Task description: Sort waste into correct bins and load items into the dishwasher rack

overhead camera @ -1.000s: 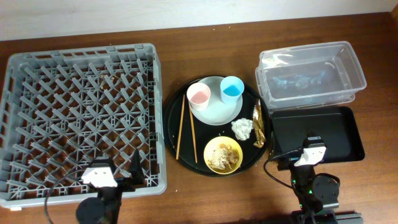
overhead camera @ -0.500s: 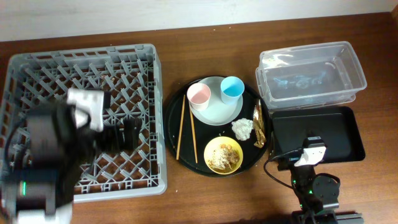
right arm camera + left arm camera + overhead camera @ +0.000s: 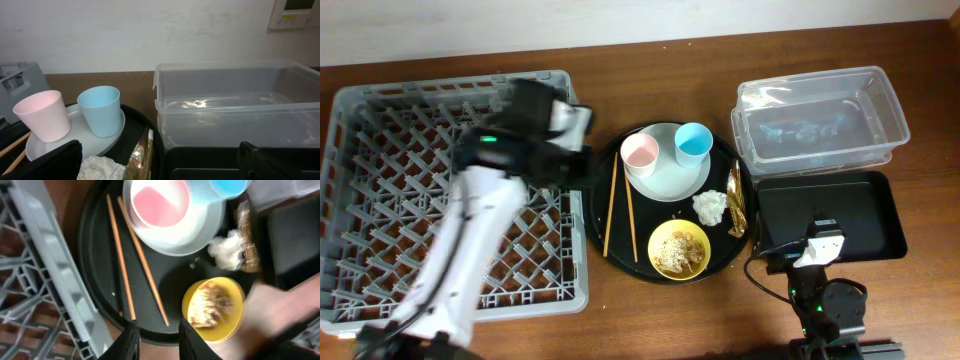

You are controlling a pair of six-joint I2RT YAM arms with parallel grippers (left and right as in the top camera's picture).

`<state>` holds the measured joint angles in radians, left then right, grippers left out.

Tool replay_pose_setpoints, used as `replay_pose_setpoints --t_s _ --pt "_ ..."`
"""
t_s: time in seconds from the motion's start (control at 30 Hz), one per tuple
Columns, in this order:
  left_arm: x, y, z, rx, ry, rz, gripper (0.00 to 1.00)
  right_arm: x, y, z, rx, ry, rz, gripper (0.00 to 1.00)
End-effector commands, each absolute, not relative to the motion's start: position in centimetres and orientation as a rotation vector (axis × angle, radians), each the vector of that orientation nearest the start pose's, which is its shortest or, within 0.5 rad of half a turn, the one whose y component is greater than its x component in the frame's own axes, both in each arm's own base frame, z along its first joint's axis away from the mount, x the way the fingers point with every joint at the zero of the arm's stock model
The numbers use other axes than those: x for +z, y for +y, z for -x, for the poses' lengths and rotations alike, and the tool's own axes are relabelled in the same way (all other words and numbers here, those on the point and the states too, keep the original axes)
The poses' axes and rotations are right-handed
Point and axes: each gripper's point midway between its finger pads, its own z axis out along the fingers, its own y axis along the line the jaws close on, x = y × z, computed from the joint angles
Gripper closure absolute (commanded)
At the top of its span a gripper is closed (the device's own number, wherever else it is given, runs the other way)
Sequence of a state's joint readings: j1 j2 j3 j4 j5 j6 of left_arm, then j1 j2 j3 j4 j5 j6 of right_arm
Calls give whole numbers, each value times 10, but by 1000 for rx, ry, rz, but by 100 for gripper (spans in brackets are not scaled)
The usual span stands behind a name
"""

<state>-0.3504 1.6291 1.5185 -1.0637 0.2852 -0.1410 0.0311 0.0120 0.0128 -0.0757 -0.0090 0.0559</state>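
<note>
My left gripper [image 3: 160, 342] hovers over the left rim of the round black tray [image 3: 600, 215], its jaws narrowly open with nothing between them. Just ahead of it lie the chopsticks [image 3: 130, 265]. The pink cup [image 3: 640, 152] and the blue cup [image 3: 693, 140] stand on the white plate [image 3: 672, 183]. A yellow bowl [image 3: 656, 240] holds food scraps. The napkin [image 3: 710, 207] and the gold wrapper [image 3: 735, 205] lie at the tray's right. My right gripper [image 3: 165, 167] rests wide open at the table's front right, facing the clear tub [image 3: 235, 110].
The grey dishwasher rack [image 3: 380, 200] fills the left of the table, and my left arm [image 3: 480, 230] reaches across it. The shallow black tray [image 3: 830, 215] lies in front of the clear tub [image 3: 820, 82]. Bare wood shows along the front edge.
My left arm has swung from the rack's front edge up over the rack to the round tray's left rim, and its jaws have narrowed. The right arm has not moved.
</note>
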Motion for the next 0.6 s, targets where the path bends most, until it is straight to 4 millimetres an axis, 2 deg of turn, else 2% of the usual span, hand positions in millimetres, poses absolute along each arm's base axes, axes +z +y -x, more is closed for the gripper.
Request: replay_pose_setpoints --t_s 0.0,0.13,0.2,0.4,0.57 --pt "157 -170 -349 -127 2810 -221 70 156 9 -246 80 1650 -22 1" --pt "123 -189 -342 -52 2883 -294 68 156 9 -246 80 1650 -22 1" --pt "104 -187 -343 -2 2922 -303 63 156 9 -246 80 1650 -22 1" --pt "64 -185 -343 66 3011 -305 62 156 9 -246 80 1650 -22 1" --pt "43 -185 -341 99 3055 -313 63 156 9 -246 80 1650 -22 1"
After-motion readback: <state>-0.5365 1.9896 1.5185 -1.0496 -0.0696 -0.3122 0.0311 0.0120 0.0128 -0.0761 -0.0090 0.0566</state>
